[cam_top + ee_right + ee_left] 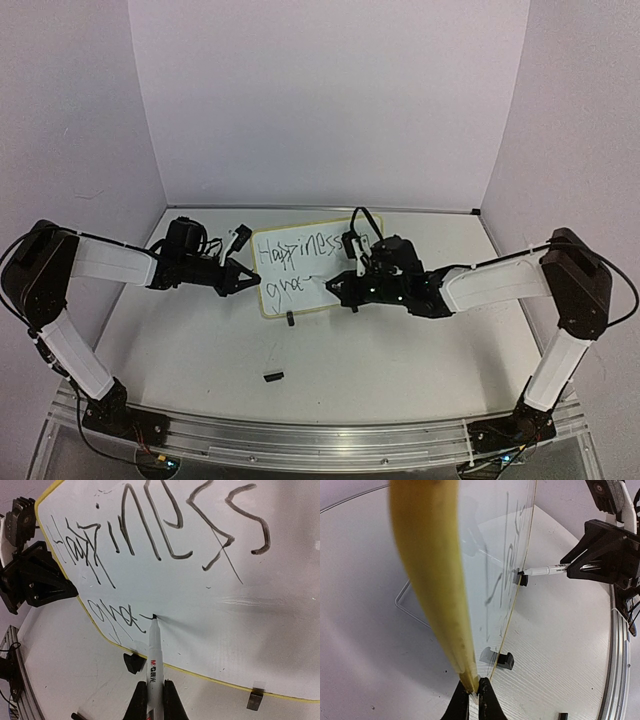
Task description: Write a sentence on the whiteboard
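The whiteboard (325, 262) stands tilted at mid-table, its yellow rim (430, 580) filling the left wrist view. My left gripper (240, 275) is shut on the board's left edge (474, 687). The sentence (165, 530) shows one full word on its upper line and a few letters (112, 615) on the lower. My right gripper (155, 700) is shut on a white marker (154, 655). The marker's black tip (154, 616) touches the board just right of those letters. From the left wrist view the marker (545, 570) meets the board's face.
Two black clip feet (132, 662) (255, 699) hold the board's lower edge. A small black cap (272, 376) lies on the table nearer the arm bases. Pale walls close in the back and sides, and a metal rail (320, 440) runs along the near edge.
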You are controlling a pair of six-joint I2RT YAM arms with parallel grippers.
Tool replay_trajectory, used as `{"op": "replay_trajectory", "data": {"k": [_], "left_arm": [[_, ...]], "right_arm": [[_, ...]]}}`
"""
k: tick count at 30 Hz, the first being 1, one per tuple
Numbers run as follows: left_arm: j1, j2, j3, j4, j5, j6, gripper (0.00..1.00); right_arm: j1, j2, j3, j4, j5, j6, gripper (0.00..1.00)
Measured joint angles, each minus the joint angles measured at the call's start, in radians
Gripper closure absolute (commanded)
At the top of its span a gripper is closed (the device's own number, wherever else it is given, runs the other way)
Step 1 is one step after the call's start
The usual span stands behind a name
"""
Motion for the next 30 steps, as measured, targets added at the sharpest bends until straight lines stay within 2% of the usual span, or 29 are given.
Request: {"op": "replay_trajectory", "data": {"k": [30], "left_arm": [[0.000, 0.000, 0.000, -0.002, 0.000, 0.000, 1.00]], "right_arm": [[-0.013, 0.019, 0.049, 0.002, -0.050, -0.021, 1.00]]}}
